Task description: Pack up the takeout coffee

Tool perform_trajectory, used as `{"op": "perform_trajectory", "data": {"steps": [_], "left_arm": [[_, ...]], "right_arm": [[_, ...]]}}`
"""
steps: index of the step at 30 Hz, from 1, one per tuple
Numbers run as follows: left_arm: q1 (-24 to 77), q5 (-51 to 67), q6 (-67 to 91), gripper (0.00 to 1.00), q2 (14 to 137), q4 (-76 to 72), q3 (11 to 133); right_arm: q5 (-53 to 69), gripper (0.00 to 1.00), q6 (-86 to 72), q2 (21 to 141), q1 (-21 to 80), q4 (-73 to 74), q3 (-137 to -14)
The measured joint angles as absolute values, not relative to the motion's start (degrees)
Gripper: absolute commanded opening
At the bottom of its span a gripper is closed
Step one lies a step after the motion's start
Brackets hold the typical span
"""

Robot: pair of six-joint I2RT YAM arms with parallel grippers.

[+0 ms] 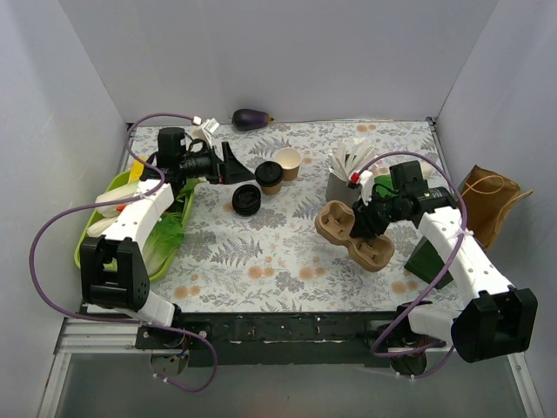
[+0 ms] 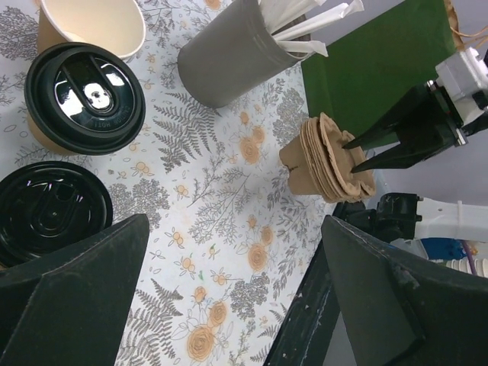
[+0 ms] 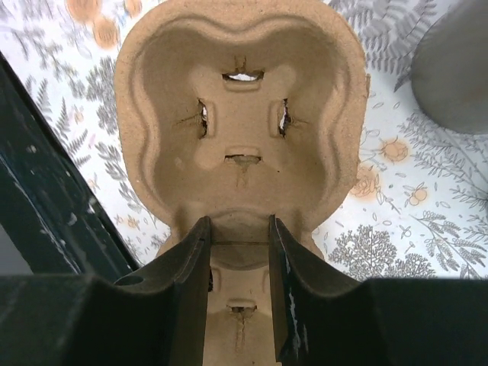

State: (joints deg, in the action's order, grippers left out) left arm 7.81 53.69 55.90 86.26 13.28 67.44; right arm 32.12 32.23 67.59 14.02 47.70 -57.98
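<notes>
Presently, the cup carrier (image 3: 242, 114) is pinched by the right hand (image 3: 238, 229); nested carriers (image 2: 335, 164) may be lifted along; left hand (image 2: 229, 267) spread wide.

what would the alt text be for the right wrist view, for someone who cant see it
The right gripper pinches the narrow middle bridge of a brown pulp cup carrier, seen from close above, with one empty cup well filling most of the frame. Beneath lies a fern-and-flower patterned table cover, and a grey container edges in at top right.
</notes>
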Motion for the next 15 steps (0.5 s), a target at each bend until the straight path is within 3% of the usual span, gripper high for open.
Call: {"op": "perform_trajectory", "data": {"steps": [6,9,10,15], "left_arm": [[8.0,54.5,56.5,0.98,86.3,12.8,67.6],[8.0,54.7,56.6,0.98,86.3,12.8,67.7],[8.0,54.8,56.6,0.98,86.3,12.8,67.7],[8.0,54.9,56.6,0.98,86.3,12.8,67.8]], "right_arm": [[33.2,0.2,29.3,67.8,13.5,44.9,-61.4],[33.3,0.13,30.3,69.8,13.5,47.5,-65.3],[33.1,0.02,30.7,69.8,13.5,47.2,-65.3],[29.2,0.01,31.7,67.5,13.5,48.5,-64.0]]}}
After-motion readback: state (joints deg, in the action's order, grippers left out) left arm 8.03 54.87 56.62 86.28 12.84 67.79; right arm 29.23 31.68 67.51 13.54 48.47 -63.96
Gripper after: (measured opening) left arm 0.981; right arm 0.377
